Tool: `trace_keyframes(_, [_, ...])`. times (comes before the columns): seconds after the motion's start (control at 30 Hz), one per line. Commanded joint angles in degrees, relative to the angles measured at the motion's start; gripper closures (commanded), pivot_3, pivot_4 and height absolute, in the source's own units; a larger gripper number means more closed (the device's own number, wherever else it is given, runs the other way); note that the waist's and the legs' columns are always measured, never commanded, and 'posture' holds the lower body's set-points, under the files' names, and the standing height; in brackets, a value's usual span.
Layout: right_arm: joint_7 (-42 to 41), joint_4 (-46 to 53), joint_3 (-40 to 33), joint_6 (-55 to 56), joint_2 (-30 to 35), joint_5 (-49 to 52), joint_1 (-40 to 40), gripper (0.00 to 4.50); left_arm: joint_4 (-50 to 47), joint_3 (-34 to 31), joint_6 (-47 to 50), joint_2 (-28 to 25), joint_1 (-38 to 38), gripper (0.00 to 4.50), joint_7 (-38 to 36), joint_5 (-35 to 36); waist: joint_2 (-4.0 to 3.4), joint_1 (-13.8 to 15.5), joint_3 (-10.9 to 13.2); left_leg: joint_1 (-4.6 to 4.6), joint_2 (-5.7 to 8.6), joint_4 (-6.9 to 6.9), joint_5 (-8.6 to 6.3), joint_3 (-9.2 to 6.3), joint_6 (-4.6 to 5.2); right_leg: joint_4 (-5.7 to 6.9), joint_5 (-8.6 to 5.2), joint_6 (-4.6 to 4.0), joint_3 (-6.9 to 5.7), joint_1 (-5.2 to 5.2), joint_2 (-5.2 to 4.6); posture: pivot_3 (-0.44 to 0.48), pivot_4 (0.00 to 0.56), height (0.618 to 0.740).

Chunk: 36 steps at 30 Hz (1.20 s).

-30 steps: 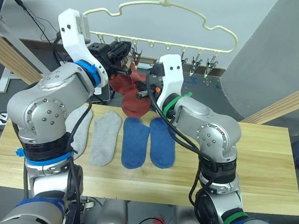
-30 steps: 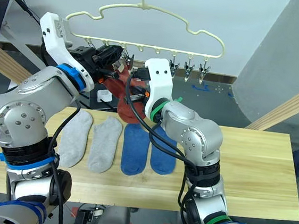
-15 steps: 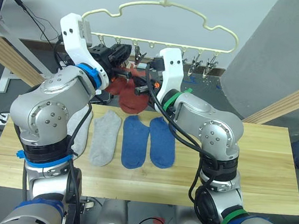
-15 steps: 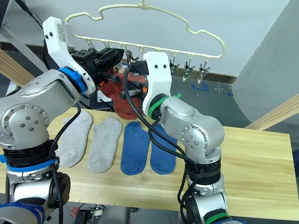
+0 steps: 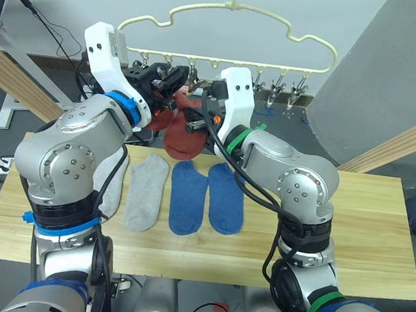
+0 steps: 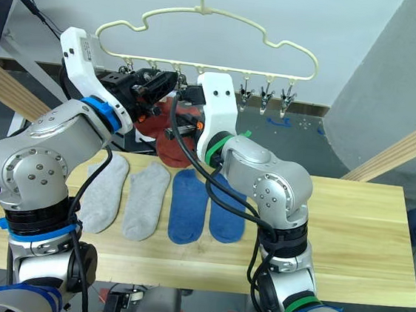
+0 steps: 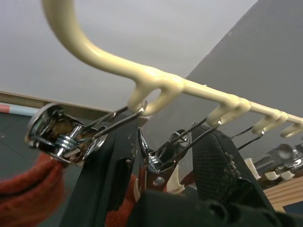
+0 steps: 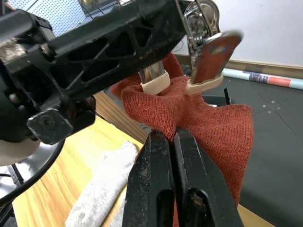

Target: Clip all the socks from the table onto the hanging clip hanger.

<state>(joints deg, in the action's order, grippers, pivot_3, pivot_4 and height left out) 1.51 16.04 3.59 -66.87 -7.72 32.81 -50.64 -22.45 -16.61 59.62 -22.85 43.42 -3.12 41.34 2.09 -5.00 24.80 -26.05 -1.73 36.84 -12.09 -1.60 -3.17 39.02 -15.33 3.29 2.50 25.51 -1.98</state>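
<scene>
The cream clip hanger (image 5: 309, 41) hangs above the table's (image 5: 364, 232) far edge, with a row of metal clips beneath it. My left gripper (image 5: 173, 78) is up at that row. Its fingers (image 7: 111, 170) flank one clip (image 7: 156, 161), whose cream tips stand apart over a rust-red sock (image 5: 184, 135). My right gripper (image 8: 165, 137) is shut on that sock's top edge, just below the clip. More red knit (image 7: 28, 189) shows under the neighbouring clip. Two grey socks (image 5: 147, 190) and two blue socks (image 5: 187, 197) lie flat on the table.
Slanted wooden beams stand at the far left (image 5: 12, 76) and far right (image 5: 410, 140). A grey panel (image 5: 396, 64) rises behind the right side. Cables and a white stand (image 5: 8, 105) sit at the back left. The table's right half is bare wood.
The right gripper rose toward the clip row, lifting the red sock with it. The left gripper opened at a clip. The hanger swung slightly to the right.
</scene>
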Motion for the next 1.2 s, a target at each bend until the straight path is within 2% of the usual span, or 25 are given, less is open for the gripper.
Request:
trace_keyframes(0.03, [0.00,2.98,0.49,-0.03,-3.78,1.45,-1.24,3.81,-3.12,-0.54,-0.20,-1.23,-0.14,2.33,-0.47,0.53,0.00,0.00,0.00,0.00,0.00,0.00,0.00,0.00,0.00,0.00,0.00,0.00,0.00,0.00,0.00,-0.135,0.435,0.740])
trace_keyframes(0.37, [-0.82,4.56,1.07,-2.15,-1.96,1.63,0.92,0.43,-6.99,-0.57,1.63,-4.42,-1.71,2.33,-2.73,2.55,0.00,0.00,0.00,-0.01,-0.01,0.00,0.00,0.00,0.00,0.01,0.00,0.00,0.00,0.02,0.00,-0.127,0.428,0.740])
trace_keyframes(0.7, [-11.27,15.12,2.68,-5.28,13.89,4.17,10.17,0.43,-16.41,-7.48,5.32,-11.87,-10.99,2.33,-4.14,9.39,0.01,0.35,-0.02,-0.07,0.02,0.02,0.03,-0.04,-0.05,0.01,0.00,0.00,-0.03,0.03,-0.06,-0.081,0.411,0.740])
trace_keyframes(0.87, [-19.35,19.30,-1.98,-2.50,23.37,7.56,15.15,0.43,-20.14,-8.54,2.77,-14.92,-16.86,2.33,-5.61,9.48,0.02,0.50,-0.03,-0.07,0.03,0.02,0.02,-0.06,-0.03,0.02,0.00,0.00,-0.05,0.02,-0.04,-0.070,0.402,0.740])
trace_keyframes(1.03, [-29.00,22.64,-6.73,2.04,32.85,11.50,19.00,0.43,-21.64,-9.38,-0.53,-15.63,-20.34,2.33,-7.58,10.02,0.04,0.74,-0.05,-0.07,0.03,0.04,0.01,-0.05,-0.02,0.02,0.00,0.01,-0.04,0.01,-0.03,-0.080,0.391,0.740])
trace_keyframes(1.2, [-33.96,23.80,-10.97,5.07,38.14,15.74,20.95,0.43,-22.65,-8.71,-4.58,-17.38,-23.45,2.33,-10.23,8.61,0.07,0.76,-0.11,-0.06,0.03,0.05,0.02,-0.03,-0.04,0.01,0.00,0.01,-0.01,-0.01,-0.03,-0.094,0.372,0.740])
